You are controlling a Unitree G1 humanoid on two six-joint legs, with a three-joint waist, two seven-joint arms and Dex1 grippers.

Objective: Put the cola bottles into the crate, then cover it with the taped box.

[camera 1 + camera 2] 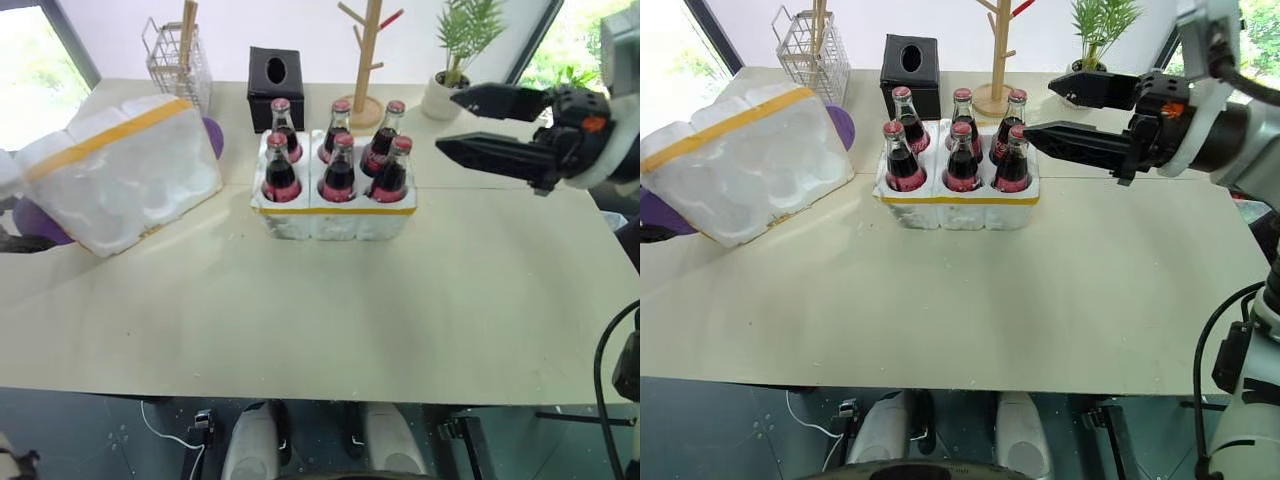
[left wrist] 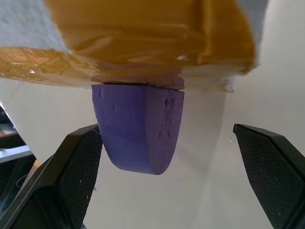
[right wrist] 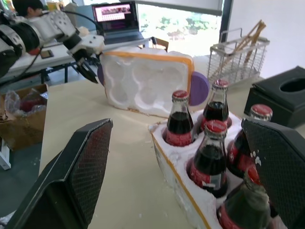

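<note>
**Styrofoam lid waits at frame left while both claws stand open**

White foam dominates the scene: the crate [image 1: 333,212], banded in yellow tape, sits at the upper centre of the head view on the pale surface [image 1: 330,310], and all six cola bottles [image 1: 338,152] stand in its holes. So the loading step looks finished, and the covering step is the one in hand.

The taped box [image 1: 120,170] lies tilted at the upper left of the frame, its hollow side facing the crate, purple discs [image 2: 140,126] sticking out from its two ends. The left claw [image 2: 167,176] is spread wide and empty, aimed at the box's taped lower edge and the purple disc at that end, not yet touching the box. The right claw [image 1: 470,125] hangs at the upper right, near the bottles, jaws apart and holding nothing.

Next, I judge, the left claw must close on the box's purple end disc, and the box be carried over the bottles with its hollow facing down
</note>
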